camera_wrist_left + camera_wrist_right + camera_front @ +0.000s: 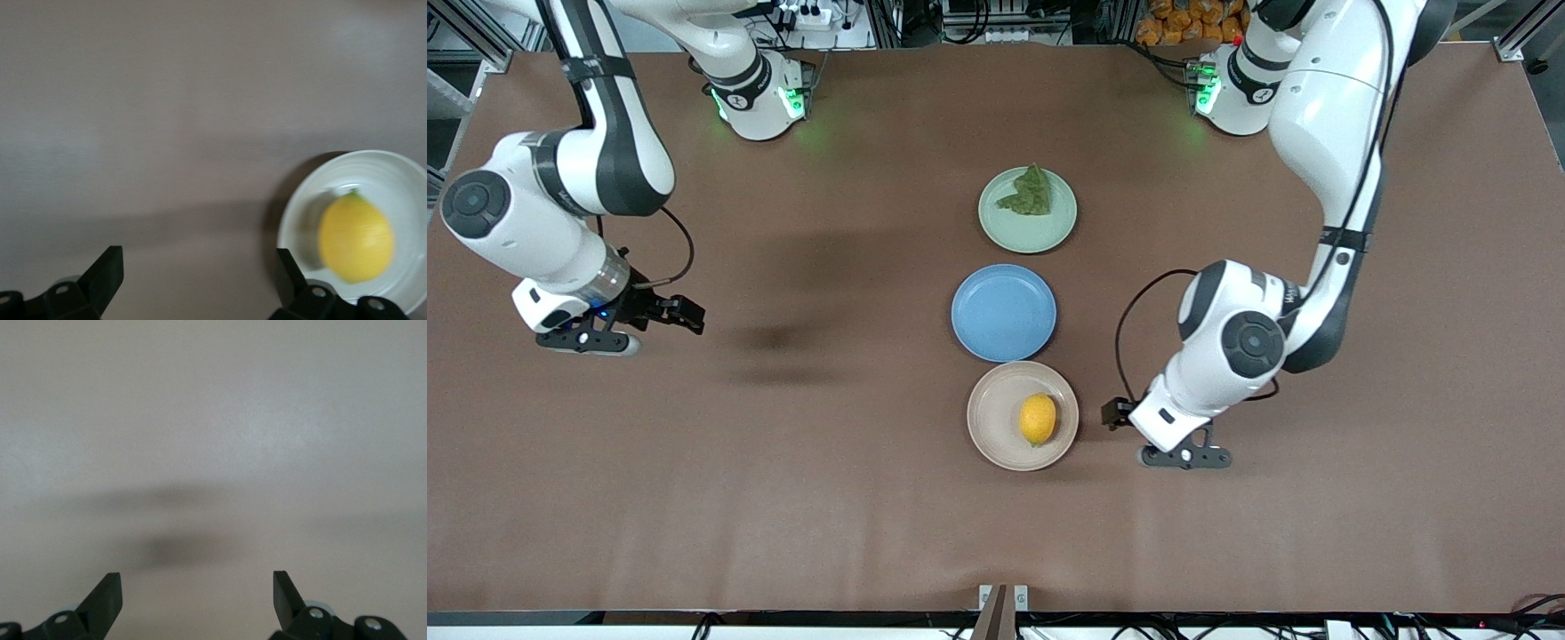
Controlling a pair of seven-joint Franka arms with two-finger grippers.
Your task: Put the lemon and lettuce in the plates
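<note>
The yellow lemon (1038,419) lies in the beige plate (992,418), the plate nearest the front camera. It also shows in the left wrist view (355,238), on the plate (400,167). The dark green lettuce (1031,193) lies in the mint green plate (1027,233), the plate farthest from the camera. My left gripper (1184,457) (197,267) is open and empty, over bare table beside the beige plate toward the left arm's end. My right gripper (591,342) (197,590) is open and empty, over bare table toward the right arm's end.
A blue round plate (1003,312) sits empty between the two other plates; the three stand in a row along the middle of the brown table (783,462).
</note>
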